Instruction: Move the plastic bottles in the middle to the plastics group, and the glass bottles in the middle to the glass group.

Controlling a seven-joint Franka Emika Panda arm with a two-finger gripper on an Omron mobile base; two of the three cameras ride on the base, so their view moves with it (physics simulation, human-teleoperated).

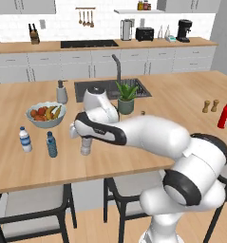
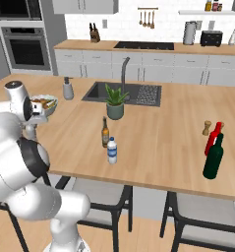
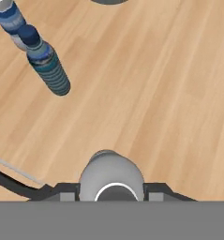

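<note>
My gripper [image 1: 85,140] is shut on a plain greyish plastic bottle [image 1: 85,150], held upright low over the counter, just right of the plastics group. In the hand view the bottle's top [image 3: 112,177] sits between the fingers of the gripper [image 3: 112,191]. The plastics group is a blue-tinted bottle [image 1: 51,144] [image 3: 47,65] and a clear blue-labelled one [image 1: 24,139] [image 3: 8,16]. In the middle stand an amber glass bottle [image 2: 105,133] and a blue-labelled plastic bottle [image 2: 112,150]. The glass group, a red bottle [image 2: 213,138] [image 1: 224,114] and a dark green one [image 2: 214,157], stands far right.
A fruit bowl [image 1: 45,115] sits behind the plastics group, with a soap dispenser [image 1: 61,91] further back. A potted plant [image 1: 126,98] stands by the sink [image 1: 93,88]. Wooden shakers [image 1: 210,106] are near the red bottle. Stools stand under the counter's front edge.
</note>
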